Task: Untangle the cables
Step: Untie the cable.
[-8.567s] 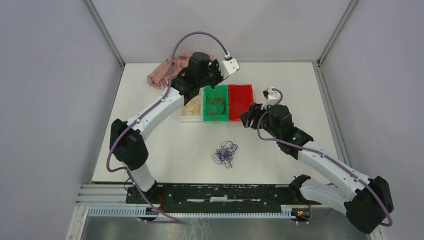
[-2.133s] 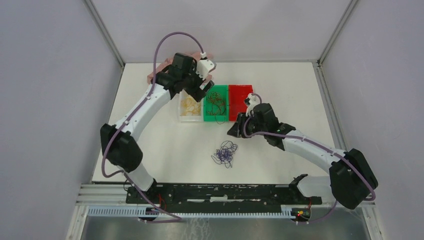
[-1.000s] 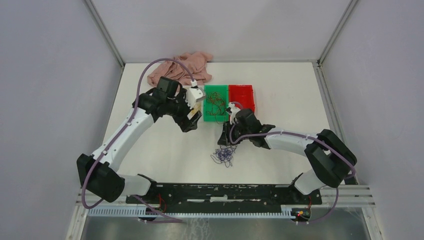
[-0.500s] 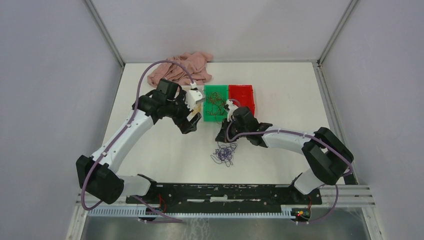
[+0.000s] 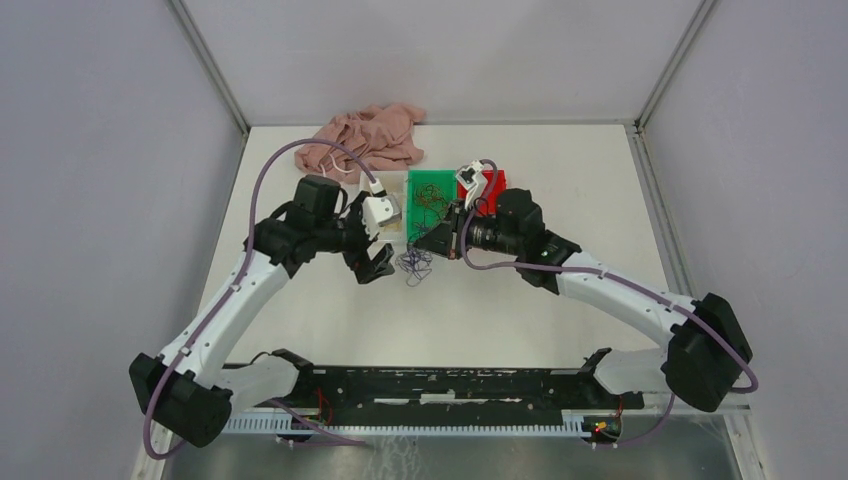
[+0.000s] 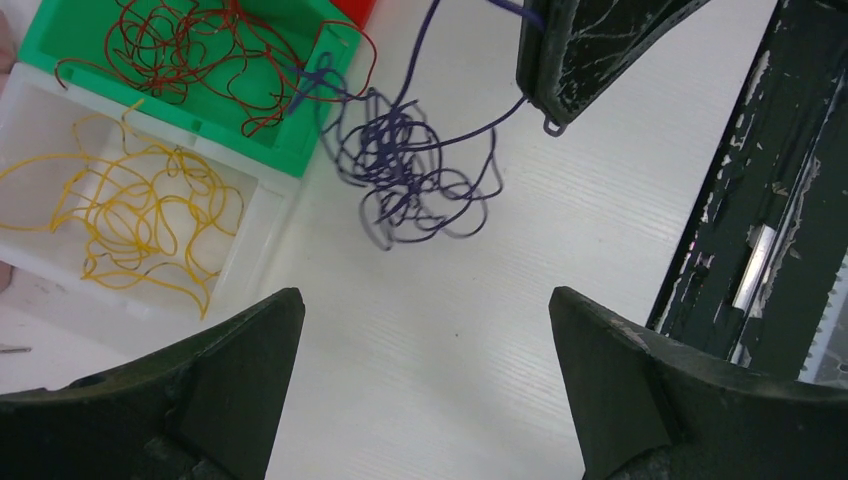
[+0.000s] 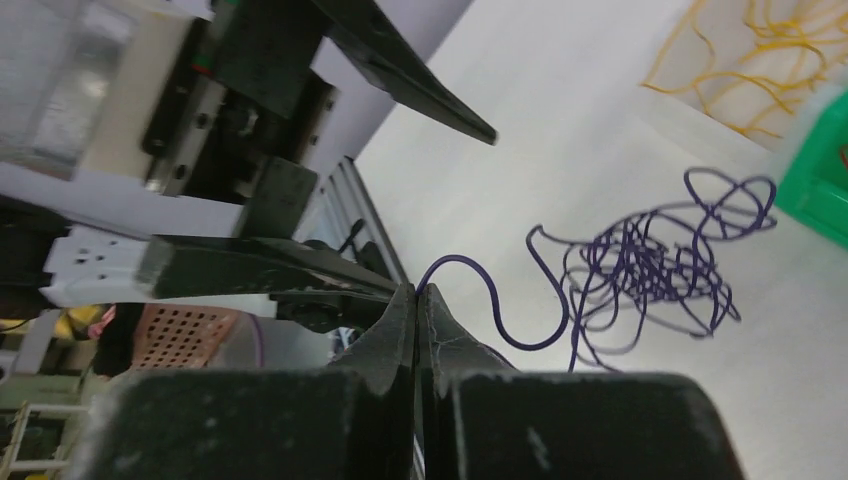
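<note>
The right hand (image 7: 418, 300) is pinched shut on one strand of the purple cables (image 6: 400, 160). Their tangle hangs in the air in front of the green tray (image 6: 255, 148)'s near corner. The left hand (image 6: 425, 330) gapes wide, empty. One purple loop only seems to cross the red cables (image 6: 190, 50); it isn't caught in them.

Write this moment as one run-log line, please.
right gripper: shut on purple cables, one strand pinched | left gripper: open, holding nothing | red cables: in green tray | yellow cables: in white tray
</note>
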Controlling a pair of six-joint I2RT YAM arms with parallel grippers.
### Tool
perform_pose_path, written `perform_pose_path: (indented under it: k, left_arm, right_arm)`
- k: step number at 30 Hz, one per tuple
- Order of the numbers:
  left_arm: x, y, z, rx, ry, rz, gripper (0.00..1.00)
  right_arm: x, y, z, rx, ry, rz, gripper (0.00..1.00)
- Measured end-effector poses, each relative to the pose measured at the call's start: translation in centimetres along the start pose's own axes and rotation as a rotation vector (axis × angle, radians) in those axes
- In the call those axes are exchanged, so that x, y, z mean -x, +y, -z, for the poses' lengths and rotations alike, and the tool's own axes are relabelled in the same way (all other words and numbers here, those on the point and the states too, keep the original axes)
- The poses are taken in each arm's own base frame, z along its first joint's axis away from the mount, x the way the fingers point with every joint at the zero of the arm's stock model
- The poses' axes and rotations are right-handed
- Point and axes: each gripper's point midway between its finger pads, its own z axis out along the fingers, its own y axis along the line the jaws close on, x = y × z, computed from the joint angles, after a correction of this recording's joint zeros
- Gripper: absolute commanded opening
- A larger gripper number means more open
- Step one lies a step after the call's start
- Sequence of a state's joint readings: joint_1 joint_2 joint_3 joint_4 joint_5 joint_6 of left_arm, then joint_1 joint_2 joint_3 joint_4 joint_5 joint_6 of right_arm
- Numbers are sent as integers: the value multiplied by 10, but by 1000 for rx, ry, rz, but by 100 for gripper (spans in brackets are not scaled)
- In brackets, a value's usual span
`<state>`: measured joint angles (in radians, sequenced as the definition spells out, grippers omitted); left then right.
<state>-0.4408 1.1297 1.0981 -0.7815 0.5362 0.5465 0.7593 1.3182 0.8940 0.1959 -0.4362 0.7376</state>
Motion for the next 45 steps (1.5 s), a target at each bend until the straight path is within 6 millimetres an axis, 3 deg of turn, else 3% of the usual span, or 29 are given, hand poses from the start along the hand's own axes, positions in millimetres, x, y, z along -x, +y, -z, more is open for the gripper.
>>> perform_pose_path:
  k: [4,12,19,27,30,32,37,42,43,45]
  left_arm:
    - [4,-7,3,1,-65,-25,98]
    - [22,-25,4,-41,-234,-27,82]
    - [41,-40,-3,-135,-326,44,77]
    - [59,-42,-6,-172,-387,74,52]
    - [61,-41,-6,-169,-397,66,26]
    - [63,-41,-5,-170,-402,61,16]
    - [63,-43,-5,-179,-403,60,3]
    - [61,-47,-5,-202,-396,65,3]
    - [60,-48,-5,-203,-394,63,3]
    - [60,-48,-5,-203,-392,52,3]
  right_arm:
    - [11,27,8,96,-25,-8,0]
    - [14,50,11,198,-14,-57,0]
    - [21,71,16,285,-16,-79,0]
    - [28,89,20,360,-16,-97,0]
    - [32,95,21,380,-14,-104,0]
    - [34,98,20,394,-13,-106,0]
    - [37,104,21,413,-9,-113,0]
    - [38,105,22,414,-4,-115,0]
    - [38,105,22,413,-2,-115,3]
    - [37,105,22,408,4,-113,21]
